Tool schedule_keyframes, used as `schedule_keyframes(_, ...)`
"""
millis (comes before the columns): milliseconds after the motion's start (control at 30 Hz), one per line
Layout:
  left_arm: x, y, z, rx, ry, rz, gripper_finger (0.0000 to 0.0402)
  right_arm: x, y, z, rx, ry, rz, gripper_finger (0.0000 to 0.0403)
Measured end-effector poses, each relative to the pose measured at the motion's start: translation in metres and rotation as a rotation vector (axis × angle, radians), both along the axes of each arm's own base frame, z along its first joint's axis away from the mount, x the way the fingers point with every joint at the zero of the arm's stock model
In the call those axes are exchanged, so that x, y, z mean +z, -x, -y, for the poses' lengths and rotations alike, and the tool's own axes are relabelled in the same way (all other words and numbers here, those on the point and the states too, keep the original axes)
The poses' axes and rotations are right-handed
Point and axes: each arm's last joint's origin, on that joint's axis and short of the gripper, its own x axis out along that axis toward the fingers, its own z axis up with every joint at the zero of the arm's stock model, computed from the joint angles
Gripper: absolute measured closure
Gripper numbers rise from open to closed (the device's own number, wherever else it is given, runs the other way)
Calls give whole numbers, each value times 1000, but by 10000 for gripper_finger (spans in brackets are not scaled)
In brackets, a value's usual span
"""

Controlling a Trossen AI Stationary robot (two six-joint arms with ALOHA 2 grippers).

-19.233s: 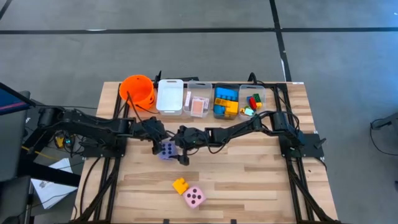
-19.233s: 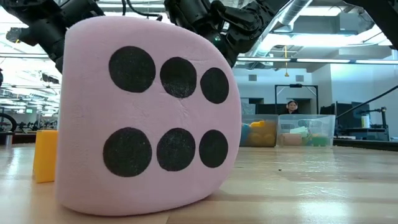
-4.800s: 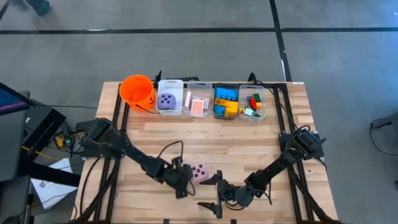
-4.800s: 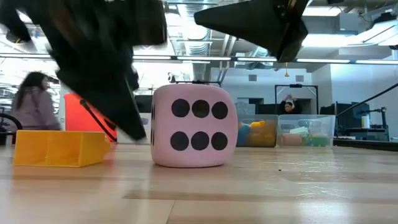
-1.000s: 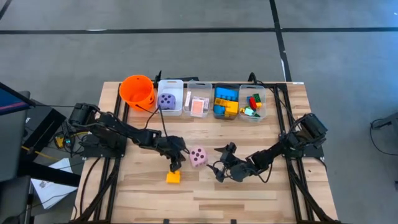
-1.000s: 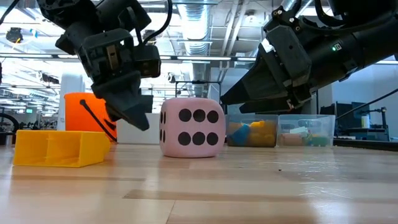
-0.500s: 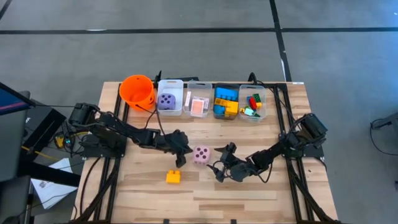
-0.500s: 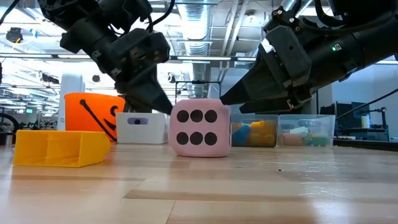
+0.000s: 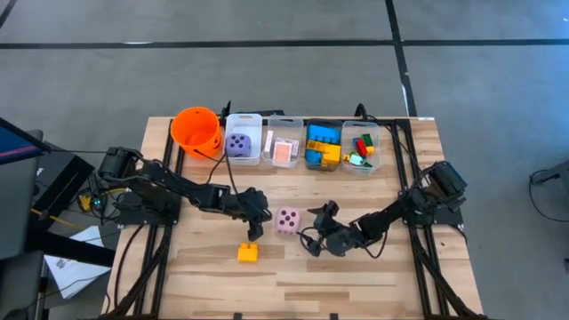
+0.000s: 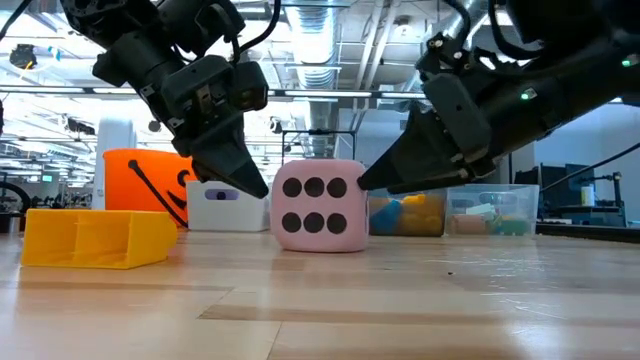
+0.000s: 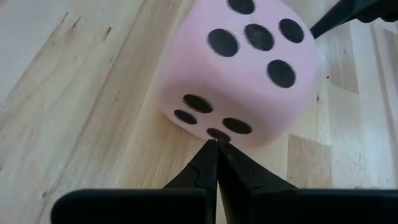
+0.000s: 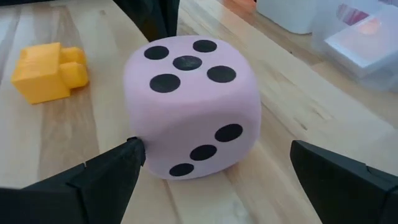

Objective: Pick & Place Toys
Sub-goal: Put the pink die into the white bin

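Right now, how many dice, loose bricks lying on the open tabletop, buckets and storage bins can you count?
Dice: 2, the pink die on the table and the purple die in the white bin
Loose bricks on the open tabletop: 1, the yellow brick
Buckets: 1, the orange bucket
Bins: 4
Total: 8

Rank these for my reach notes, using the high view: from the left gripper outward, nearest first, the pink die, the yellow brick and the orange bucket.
From the left gripper:
1. Pink die, right beside its shut tips.
2. Yellow brick, just toward the table's near edge.
3. Orange bucket, at the far edge, left end of the row.
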Motion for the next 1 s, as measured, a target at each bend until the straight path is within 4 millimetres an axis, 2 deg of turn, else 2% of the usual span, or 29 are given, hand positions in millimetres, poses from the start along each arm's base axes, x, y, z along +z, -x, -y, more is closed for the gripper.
schedule_keyframes(533,0,0,1,-7,-6,-3,402,6,-20,26,171,-88,11,3)
schedule_keyframes(1000,4,-3,1,-24,-20,51,402,8,-23,32,189,-99,26,3)
